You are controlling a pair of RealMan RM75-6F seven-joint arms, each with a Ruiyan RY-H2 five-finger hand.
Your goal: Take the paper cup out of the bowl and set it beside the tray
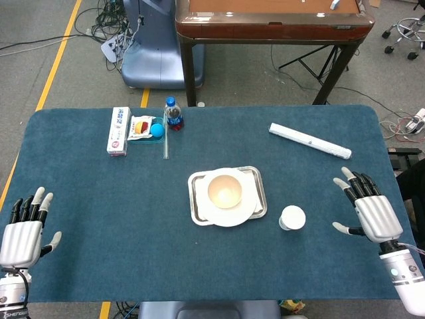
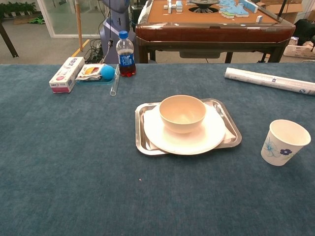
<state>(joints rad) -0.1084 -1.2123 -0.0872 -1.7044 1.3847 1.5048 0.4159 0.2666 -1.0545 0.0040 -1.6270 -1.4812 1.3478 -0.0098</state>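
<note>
**Paper cup: position and handling**

The left hand [image 1: 21, 234] hovers near the table's front-left corner, fingers spread, holding nothing. The cream ceramic bowl [image 2: 182, 113] sits on a white plate [image 2: 184, 136] in the steel tray [image 2: 141, 140], centre table. The white floral-printed paper cup [image 2: 284, 142] stands upright just right of the tray, apart from it. The right hand [image 1: 372, 211] hovers near the right edge, fingers apart, empty. Judged light, thin-walled and crushable: grip the mid-wall gently.

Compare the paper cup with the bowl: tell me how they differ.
The paper cup stands on the table cloth beside the tray; the bowl sits on a plate in that tray. The cup is taller, narrower and flower-printed; the bowl is wide, low and plain cream. Both stand upright and empty.
</note>
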